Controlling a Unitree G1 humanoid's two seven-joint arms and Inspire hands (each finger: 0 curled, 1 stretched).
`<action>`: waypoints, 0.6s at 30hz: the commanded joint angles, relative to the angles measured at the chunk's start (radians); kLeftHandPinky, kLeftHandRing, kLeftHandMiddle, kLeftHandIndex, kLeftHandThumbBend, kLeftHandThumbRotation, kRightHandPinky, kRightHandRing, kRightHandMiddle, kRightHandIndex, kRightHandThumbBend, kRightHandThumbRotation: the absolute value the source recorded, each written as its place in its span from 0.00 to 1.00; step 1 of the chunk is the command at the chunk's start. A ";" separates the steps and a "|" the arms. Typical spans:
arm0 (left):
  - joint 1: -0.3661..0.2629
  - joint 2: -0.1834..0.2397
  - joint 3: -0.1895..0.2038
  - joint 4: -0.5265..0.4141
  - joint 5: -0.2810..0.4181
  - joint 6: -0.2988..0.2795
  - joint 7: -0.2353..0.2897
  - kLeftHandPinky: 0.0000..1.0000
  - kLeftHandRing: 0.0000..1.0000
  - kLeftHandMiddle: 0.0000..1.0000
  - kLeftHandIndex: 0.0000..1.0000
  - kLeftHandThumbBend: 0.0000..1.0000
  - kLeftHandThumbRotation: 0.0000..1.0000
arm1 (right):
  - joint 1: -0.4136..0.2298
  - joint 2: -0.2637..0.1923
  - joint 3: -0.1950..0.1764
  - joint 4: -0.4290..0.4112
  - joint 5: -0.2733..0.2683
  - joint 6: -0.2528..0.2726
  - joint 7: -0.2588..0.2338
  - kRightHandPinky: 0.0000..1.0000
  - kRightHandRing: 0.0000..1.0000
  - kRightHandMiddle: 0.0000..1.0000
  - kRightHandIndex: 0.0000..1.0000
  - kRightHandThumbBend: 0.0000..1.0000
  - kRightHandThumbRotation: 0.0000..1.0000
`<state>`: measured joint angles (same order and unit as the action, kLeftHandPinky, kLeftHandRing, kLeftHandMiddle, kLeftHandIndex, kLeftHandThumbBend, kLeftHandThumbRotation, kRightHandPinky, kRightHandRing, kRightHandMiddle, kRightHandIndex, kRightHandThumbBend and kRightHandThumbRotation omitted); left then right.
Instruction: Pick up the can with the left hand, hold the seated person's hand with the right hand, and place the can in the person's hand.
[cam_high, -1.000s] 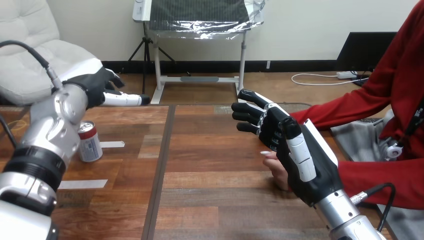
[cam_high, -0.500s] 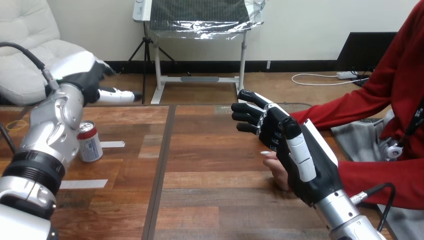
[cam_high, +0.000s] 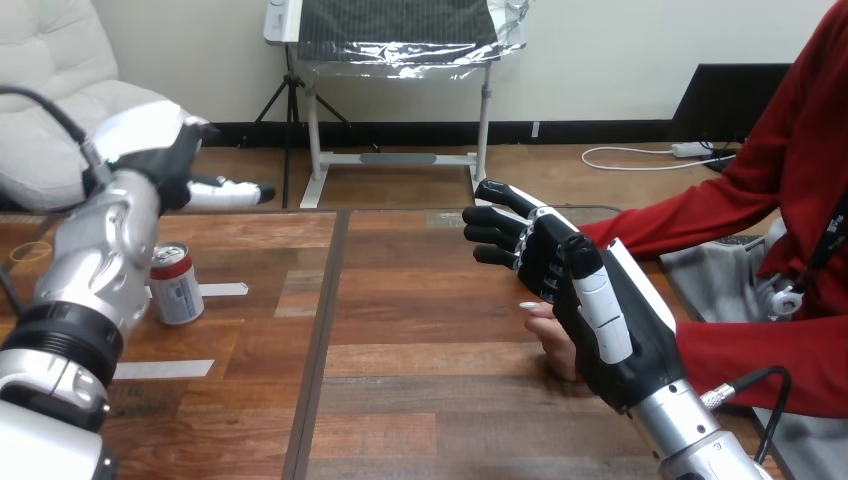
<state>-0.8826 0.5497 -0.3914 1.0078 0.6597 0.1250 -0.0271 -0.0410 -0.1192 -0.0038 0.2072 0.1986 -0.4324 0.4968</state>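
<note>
On the table (cam_high: 420, 340), upright red-and-white can (cam_high: 176, 286), silver-topped; left robot hand (cam_high: 165, 165) and right robot hand (cam_high: 560, 262) released

The left hand (cam_high: 165, 165) has pulled back to the left, beyond the can (cam_high: 176, 287), so its outstretched fingertip now reaches less far past the can's right side. The silver left forearm (cam_high: 100, 250) has slid off the can's left edge, leaving more of the can's side uncovered.
</note>
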 joint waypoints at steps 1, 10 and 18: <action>-0.097 0.001 -0.022 0.080 0.031 -0.004 0.049 0.93 0.94 0.96 0.94 0.78 0.91 | -0.069 0.003 -0.005 -0.002 0.011 -0.024 -0.004 0.83 0.85 0.84 0.87 0.76 1.00; -0.117 -0.012 -0.029 0.155 0.032 -0.026 0.098 0.91 0.94 0.97 0.94 0.78 0.94 | -0.068 0.004 -0.006 -0.001 0.017 -0.026 0.001 0.83 0.84 0.83 0.87 0.75 1.00; -0.132 -0.021 -0.048 0.209 0.041 -0.031 0.116 0.90 0.93 0.95 0.93 0.77 0.96 | -0.064 0.002 -0.005 -0.011 0.016 -0.016 -0.002 0.83 0.85 0.84 0.88 0.77 1.00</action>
<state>-0.9051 0.5415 -0.4203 1.1961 0.6795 0.1127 0.0547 -0.0411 -0.1185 -0.0037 0.2072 0.1990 -0.4341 0.4971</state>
